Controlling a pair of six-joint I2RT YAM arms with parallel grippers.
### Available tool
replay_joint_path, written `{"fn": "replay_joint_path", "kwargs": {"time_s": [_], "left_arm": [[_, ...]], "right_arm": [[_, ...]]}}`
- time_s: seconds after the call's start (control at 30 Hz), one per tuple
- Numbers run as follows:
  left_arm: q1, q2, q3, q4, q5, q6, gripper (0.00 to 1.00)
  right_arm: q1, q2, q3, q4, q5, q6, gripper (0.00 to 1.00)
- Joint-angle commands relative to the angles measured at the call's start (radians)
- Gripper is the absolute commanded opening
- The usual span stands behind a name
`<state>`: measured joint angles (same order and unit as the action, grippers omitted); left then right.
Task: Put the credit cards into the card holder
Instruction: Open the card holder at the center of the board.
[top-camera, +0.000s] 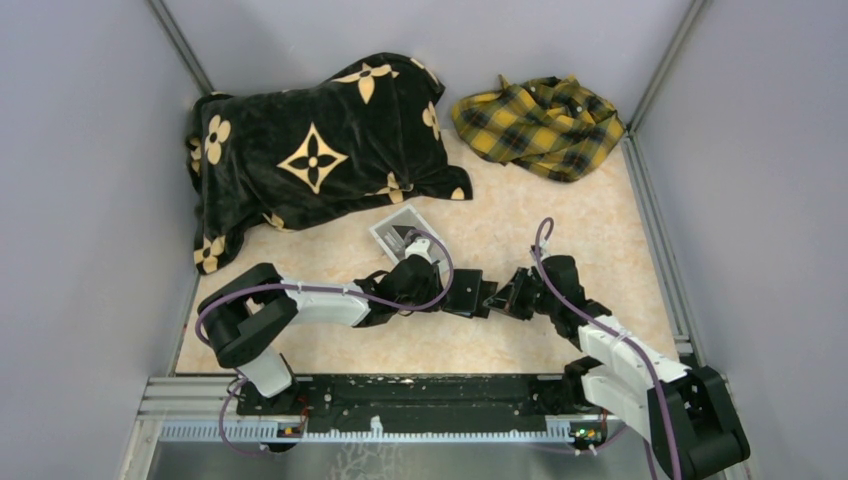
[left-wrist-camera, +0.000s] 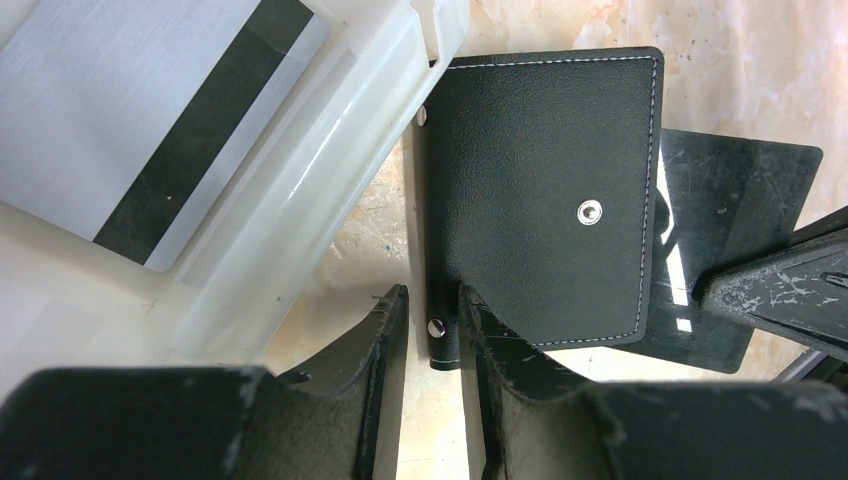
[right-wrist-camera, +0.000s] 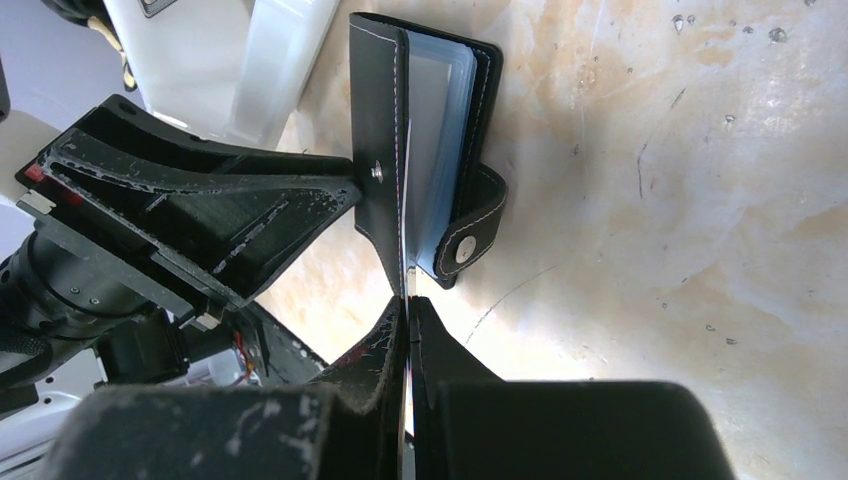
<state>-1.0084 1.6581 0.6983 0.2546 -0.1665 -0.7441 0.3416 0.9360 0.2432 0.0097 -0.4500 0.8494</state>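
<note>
One dark card (left-wrist-camera: 730, 200) is pinched in the right hand (right-wrist-camera: 408, 305), partly inside the card holder (left-wrist-camera: 540, 180) straddled by the left hand (left-wrist-camera: 435, 305). Slot could be missed if the card is tilted.

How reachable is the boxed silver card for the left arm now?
Probably not yet: the left gripper is straddling the card holder. The silver card lies uncovered in the white box alongside, reachable once the gripper moves away.

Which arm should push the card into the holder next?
Right. The right tool is shut on a dark card edge-on at the card holder opening; the left tool just straddles its spine.
</note>
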Motion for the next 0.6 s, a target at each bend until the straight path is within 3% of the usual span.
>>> {"fn": "replay_joint_path", "kwargs": {"time_s": [0.0,0.57], "left_arm": [[-0.016,0.054,-0.032,-0.115,0.025,-0.001,0.32],[-0.019,0.004,-0.078,-0.139,0.003,-0.032,0.32]], "right_arm": [[-0.007,-0.003,0.054,0.06,-0.026,0.002,0.0],[-0.008,0.075,0.033,0.178,-0.07,-0.001,0.0]]}}
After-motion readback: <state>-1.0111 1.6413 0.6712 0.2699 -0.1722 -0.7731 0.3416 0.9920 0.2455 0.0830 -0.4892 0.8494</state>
